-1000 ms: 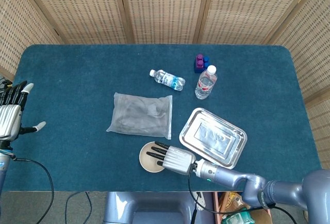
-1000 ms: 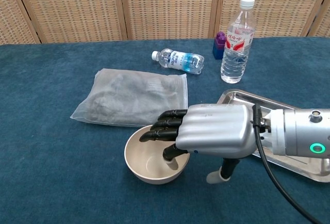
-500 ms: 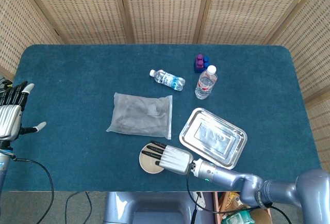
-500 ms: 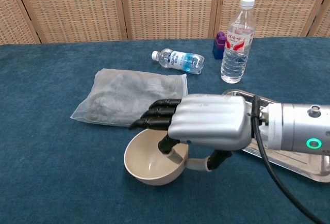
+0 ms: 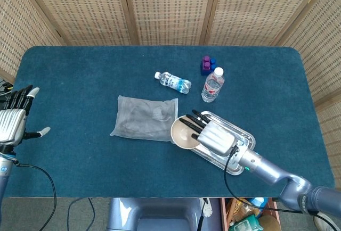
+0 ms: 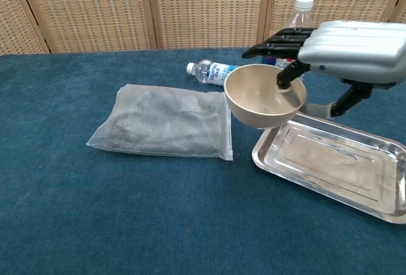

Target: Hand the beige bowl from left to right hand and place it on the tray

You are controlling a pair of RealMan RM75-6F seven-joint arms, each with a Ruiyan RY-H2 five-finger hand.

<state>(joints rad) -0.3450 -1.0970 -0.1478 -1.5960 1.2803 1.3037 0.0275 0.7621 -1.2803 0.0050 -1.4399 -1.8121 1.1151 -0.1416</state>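
Observation:
My right hand [image 5: 214, 135] [image 6: 346, 47] holds the beige bowl [image 5: 185, 133] [image 6: 261, 97] by its rim, fingers inside and thumb under the outside wall. The bowl hangs in the air, tilted a little, over the left end of the metal tray [image 5: 242, 138] [image 6: 336, 167]. My left hand [image 5: 15, 119] is open at the far left edge of the table, fingers spread, holding nothing; only the head view shows it.
A clear plastic bag [image 5: 145, 118] [image 6: 162, 121] lies just left of the tray. A small bottle [image 5: 172, 82] [image 6: 219, 73] lies on its side behind it. An upright water bottle [image 5: 212, 85] [image 6: 298, 9] and purple-blue blocks [image 5: 207, 65] stand behind the tray.
My right hand has lifted the bowl off the table near the front edge and carried it up and to the right, over the tray's left end. The left hand stayed put.

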